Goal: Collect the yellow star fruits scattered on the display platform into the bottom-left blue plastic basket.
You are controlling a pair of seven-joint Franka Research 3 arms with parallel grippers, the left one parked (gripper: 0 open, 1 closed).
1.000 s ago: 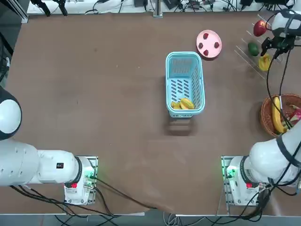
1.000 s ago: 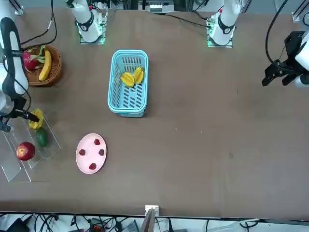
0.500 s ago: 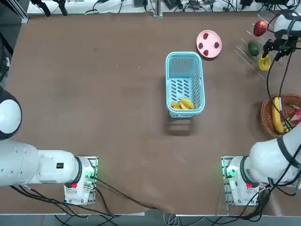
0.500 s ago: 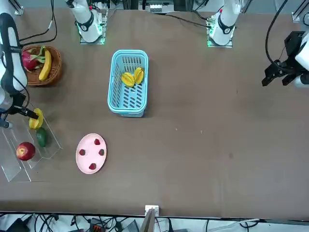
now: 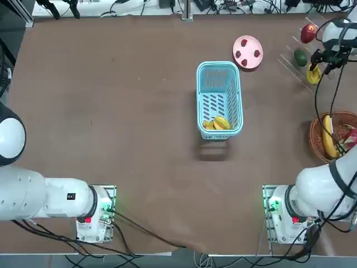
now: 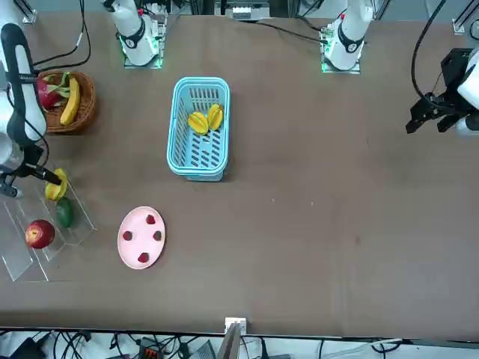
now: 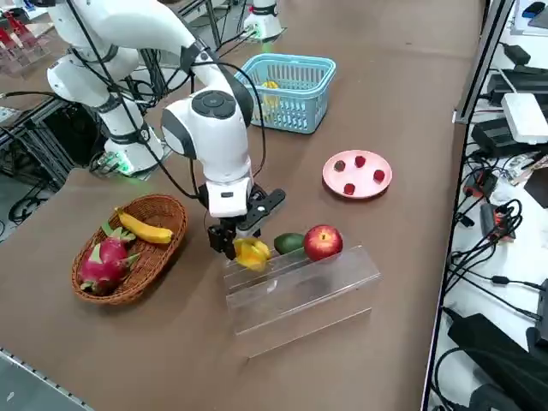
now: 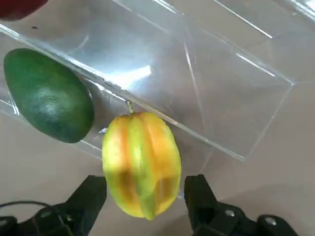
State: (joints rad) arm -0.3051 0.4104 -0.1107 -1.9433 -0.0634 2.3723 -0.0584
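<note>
From here, the right gripper [image 8: 146,199], fingers apart astride the last star fruit [image 8: 141,164] on the clear stand [image 8: 244,156], should close evenly on its flanks and lift straight, sparing the green fruit [image 8: 48,96] alongside.

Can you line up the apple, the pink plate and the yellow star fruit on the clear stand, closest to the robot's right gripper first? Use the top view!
1. Star fruit: right at the right gripper, between its open jaws.
2. Apple: farther along the stand, past the green fruit.
3. Pink plate: off to the left.
</note>
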